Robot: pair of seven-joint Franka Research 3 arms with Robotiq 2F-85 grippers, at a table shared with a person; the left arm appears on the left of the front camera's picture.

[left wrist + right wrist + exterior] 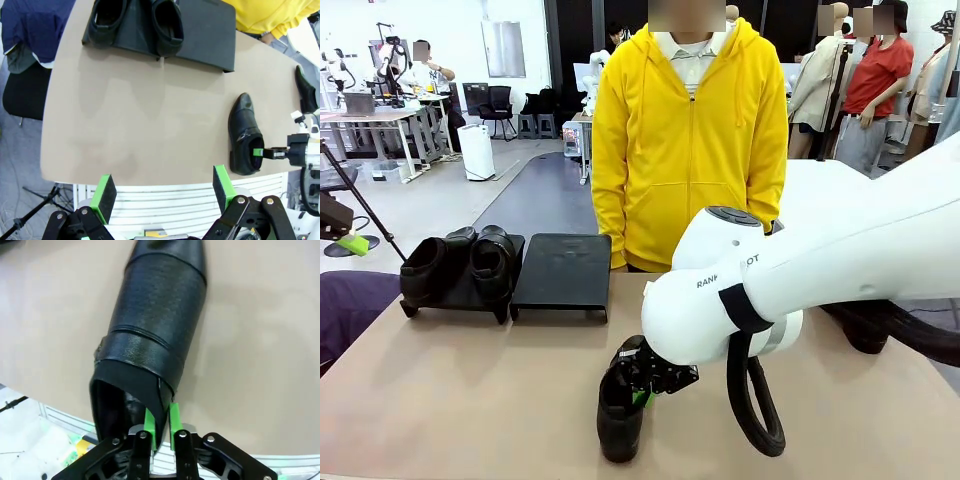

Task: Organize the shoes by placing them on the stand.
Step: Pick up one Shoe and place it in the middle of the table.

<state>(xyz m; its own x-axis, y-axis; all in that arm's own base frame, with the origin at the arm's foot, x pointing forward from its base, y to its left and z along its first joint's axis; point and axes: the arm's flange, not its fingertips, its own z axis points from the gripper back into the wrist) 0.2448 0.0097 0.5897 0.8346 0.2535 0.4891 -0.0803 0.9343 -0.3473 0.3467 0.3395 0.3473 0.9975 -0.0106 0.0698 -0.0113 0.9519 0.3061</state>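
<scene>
Shoe [155, 325] pinched at its opening's rim by the nearly closed right gripper [161, 420]
It rests at the surface's [125, 125] near edge; the left gripper [162, 192] hangs spread wide, holding nothing.

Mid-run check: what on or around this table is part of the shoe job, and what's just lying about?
Job:
stand
two shoes on its left platform
near shoe, pinched at the collar by the right gripper
fourth shoe, toward the table's right end

Lying about:
dark blue garment
black chair, both off the table's left end
</scene>
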